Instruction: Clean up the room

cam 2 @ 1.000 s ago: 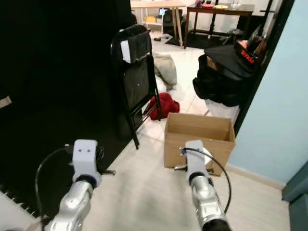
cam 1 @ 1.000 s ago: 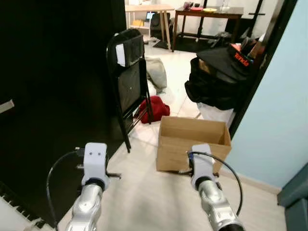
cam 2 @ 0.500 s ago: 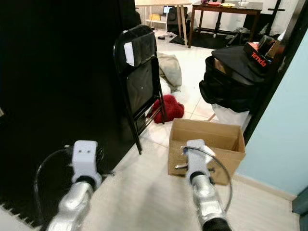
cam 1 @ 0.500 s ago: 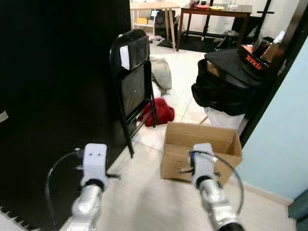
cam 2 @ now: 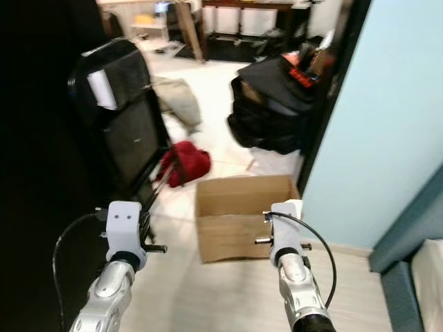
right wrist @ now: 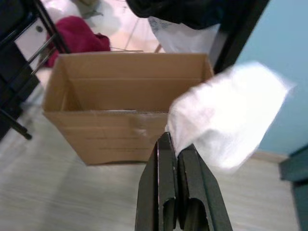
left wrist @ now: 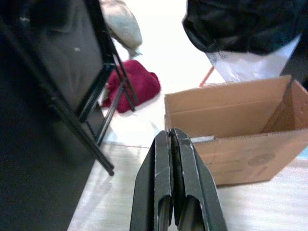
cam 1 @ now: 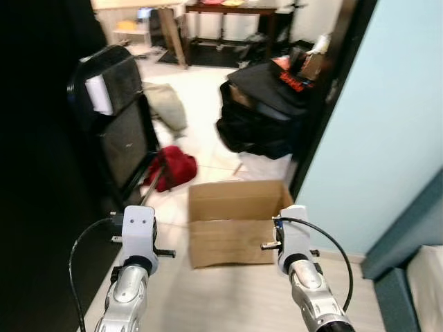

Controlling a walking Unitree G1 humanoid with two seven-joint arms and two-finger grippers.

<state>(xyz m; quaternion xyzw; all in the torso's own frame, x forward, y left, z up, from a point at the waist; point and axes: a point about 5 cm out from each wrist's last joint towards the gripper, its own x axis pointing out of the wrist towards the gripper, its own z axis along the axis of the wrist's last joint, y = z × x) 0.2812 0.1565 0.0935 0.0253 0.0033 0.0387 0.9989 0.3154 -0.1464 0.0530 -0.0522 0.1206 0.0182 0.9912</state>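
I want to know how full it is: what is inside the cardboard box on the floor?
The cardboard box stands open. Its bare brown inner walls show, with a pale strip low inside. The near wall hides most of the bottom, and the white cloth in the right gripper covers one corner.

Cardboard boxes: one (cam 1: 232,225), open-topped, at 12 o'clock
Folding chairs: one (cam 1: 118,131), black, at 10 o'clock
Red cloths: one (cam 1: 173,166), on the floor
Grey cloths: one (cam 1: 166,107)
Black bags: one (cam 1: 266,117), at 1 o'clock
White cloths: one (right wrist: 226,115)
Robot hands: two, left hand (left wrist: 174,144), right hand (right wrist: 172,149)

2 raised arms, left gripper (left wrist: 172,137) closed, right gripper (right wrist: 174,147) clamped.
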